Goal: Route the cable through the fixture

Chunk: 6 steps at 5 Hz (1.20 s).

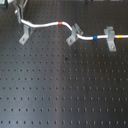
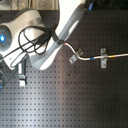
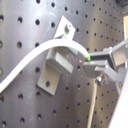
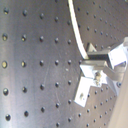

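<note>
Gripper [image 3: 92,64]: fingers clenched on the cable [image 3: 30,60], seen in the first wrist view.
Cable: arches over the fixture [image 3: 57,60], not seated.
First exterior view: red band [image 1: 60,23], tilted bracket [image 1: 75,33], blocky bracket [image 1: 110,39].
Second exterior view: arm [image 2: 70,22] hides the fixture.

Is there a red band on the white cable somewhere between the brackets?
Yes: in the first exterior view the cable carries a short red band between the bracket on the first exterior view's left and the middle bracket.
</note>
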Tool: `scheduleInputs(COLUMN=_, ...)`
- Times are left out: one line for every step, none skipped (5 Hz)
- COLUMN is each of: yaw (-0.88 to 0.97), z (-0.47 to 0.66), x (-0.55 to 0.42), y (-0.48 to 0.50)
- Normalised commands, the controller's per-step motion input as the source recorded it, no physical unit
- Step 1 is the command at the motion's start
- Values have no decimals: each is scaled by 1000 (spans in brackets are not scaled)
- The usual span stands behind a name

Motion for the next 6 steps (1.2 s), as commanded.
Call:
scheduleInputs(yaw=23, z=2, x=138, y=-298)
scheduleInputs(yaw=-151, z=-2, x=-172, y=-633)
scheduleInputs(yaw=-131, z=1, x=-274, y=-568)
scheduleInputs(yaw=37, z=50, x=-140, y=-98)
scheduleInputs(yaw=146, z=1, x=-44, y=17)
scheduleInputs(yaw=0, z=3, x=-134, y=-61)
